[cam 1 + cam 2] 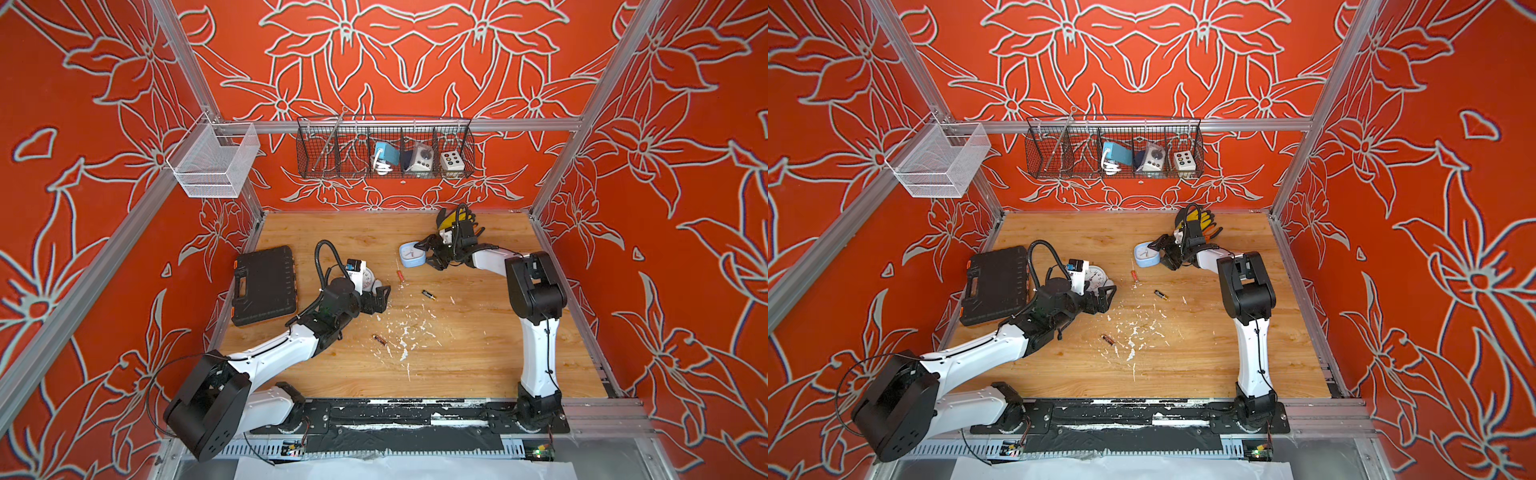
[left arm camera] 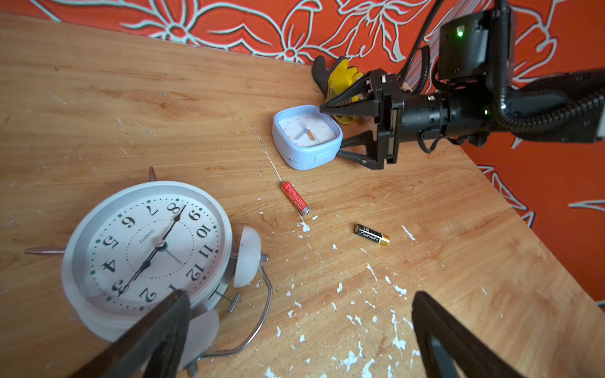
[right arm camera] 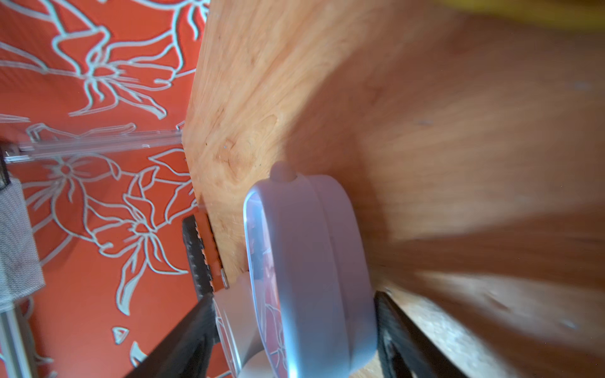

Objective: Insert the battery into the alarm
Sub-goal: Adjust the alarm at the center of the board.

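A: Arms first, quick. Left arm [image 1: 270, 353]?
B: It comes off the front-left base with the elbow swung out past the front-left corner of the table [image 1: 478, 365]. The forearm is low, reaching in toward the middle. The wrist sits just beside the white alarm [image 1: 368, 279], which lies face up.
A: Right arm [image 1: 536, 357]?
B: The lower link stands nearly upright from the front-right base, elbow high. The forearm bends back and leftward, down to the blue alarm [image 1: 411, 254] toward the far side. The wrist is rolled, so one finger sits above the other.
A: Batteries?
B: Three, all loose and flat on the table, none in an alarm. The black battery [image 1: 429, 295] is mid-table between the two arms, long axis diagonal, gold end toward the front right. The red battery [image 1: 400, 276] is just in front of the blue alarm, long axis roughly back to front, metal tip toward the front. The third battery [image 1: 379, 340] is dark, near the left forearm among white flecks, also diagonal.
A: End effectors?
B: Left end effector [image 2: 301, 337] is spread wide with nothing between the fingers. One finger overlaps the white alarm's rim in the wrist view, contact unclear. Right end effector [image 2: 329, 131] is parted, straddling a corner of the blue alarm. The upper finger is over the face with a gap, the lower finger at its side by the table. Not clamped. Whether the lower finger touches, can't tell, and the right wrist view is blurred.
A: Blue alarm pose?
B: Face up on the table.
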Motion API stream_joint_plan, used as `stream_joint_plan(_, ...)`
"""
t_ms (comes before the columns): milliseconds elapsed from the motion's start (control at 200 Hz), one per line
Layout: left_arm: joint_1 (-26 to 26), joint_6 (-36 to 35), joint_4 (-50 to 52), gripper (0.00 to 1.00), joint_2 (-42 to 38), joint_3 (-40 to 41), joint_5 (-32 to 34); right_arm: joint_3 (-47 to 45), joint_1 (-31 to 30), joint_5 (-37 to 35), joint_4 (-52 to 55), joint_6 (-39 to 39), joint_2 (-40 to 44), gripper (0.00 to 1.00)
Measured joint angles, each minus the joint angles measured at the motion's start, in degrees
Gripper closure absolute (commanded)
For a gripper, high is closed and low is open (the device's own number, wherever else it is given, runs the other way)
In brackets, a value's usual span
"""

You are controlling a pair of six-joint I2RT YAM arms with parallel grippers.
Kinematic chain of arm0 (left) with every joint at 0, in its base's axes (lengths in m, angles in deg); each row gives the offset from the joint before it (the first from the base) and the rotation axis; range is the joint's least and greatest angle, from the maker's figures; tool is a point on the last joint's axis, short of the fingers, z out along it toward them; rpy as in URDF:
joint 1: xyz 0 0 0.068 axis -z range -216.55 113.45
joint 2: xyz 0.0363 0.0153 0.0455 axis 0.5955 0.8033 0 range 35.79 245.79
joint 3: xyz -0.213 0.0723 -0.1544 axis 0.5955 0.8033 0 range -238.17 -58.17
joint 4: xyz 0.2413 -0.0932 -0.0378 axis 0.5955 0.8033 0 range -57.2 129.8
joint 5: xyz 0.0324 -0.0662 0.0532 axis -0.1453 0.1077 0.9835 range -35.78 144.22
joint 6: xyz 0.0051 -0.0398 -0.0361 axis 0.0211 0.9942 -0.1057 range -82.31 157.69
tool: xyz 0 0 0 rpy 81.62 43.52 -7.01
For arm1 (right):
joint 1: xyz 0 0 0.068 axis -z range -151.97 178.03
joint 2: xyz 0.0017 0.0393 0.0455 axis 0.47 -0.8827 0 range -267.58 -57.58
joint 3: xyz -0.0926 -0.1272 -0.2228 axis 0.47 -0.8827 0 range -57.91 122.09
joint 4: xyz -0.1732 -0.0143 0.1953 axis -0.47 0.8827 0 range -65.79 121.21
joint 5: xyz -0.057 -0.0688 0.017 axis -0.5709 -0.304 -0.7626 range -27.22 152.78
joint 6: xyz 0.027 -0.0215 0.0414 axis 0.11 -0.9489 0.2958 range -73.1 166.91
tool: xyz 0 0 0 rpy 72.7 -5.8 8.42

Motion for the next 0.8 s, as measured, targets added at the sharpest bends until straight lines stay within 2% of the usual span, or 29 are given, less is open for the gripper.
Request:
stream_joint_plan(105, -2.4, 2.4, 2.3, 0.02, 1.4, -1.6, -1.1, -1.7, 0.5, -1.3, 0.6, -0.9, 0.8, 0.13)
stream_joint_plan(235, -6.6, 6.1, 4.8, 0.02, 4.1, -3.1, -3.5, -5.6, 0.7, -5.3, 3.6, -3.5, 5.7, 0.13)
stream_joint_plan(500, -14.1, 14.1, 7.0, 0.02, 6.8, -4.0, -8.5, -16.7, 0.2, -8.6, 3.1, -5.0, 18.3, 0.21)
stream_joint_plan(640, -17.1, 17.6, 7.4, 0.03, 7.3, -4.1, -10.2, -21.7, -3.3, -8.5, 1.8, -4.1, 21.4, 0.26)
stream_joint_plan(801, -18.8, 19.1, 8.1, 0.04, 7.2, -4.1, -10.4, -22.9, -10.9, -8.1, 0.3, -2.1, 21.8, 0.33)
